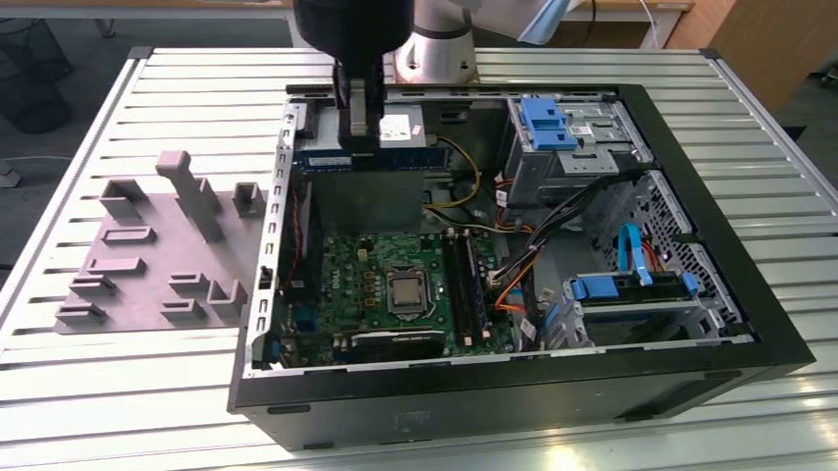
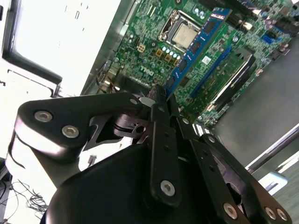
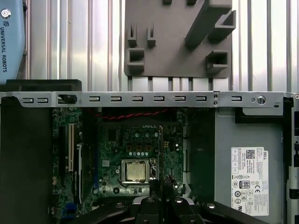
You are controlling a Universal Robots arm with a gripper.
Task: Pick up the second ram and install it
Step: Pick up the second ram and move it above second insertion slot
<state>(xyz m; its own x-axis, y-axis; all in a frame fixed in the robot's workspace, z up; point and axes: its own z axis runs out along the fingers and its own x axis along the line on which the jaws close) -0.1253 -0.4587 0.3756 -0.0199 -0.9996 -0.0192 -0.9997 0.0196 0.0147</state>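
Note:
My gripper hangs over the far part of the open computer case, shut on the second ram. The ram is a thin board with black chips, held level above the case. In the second wrist view the ram sticks out from between the black fingers, over the green motherboard. In the first wrist view I see the ram edge-on above the gripper, next to the processor socket. The long memory slots lie beside the socket, nearer the front of the case than the gripper.
A grey plastic fixture plate with raised blocks lies on the slatted table at the exterior view's left. Blue drive brackets, drive cages and coloured cables fill the case's right side. The metal case rim runs between fixture and motherboard.

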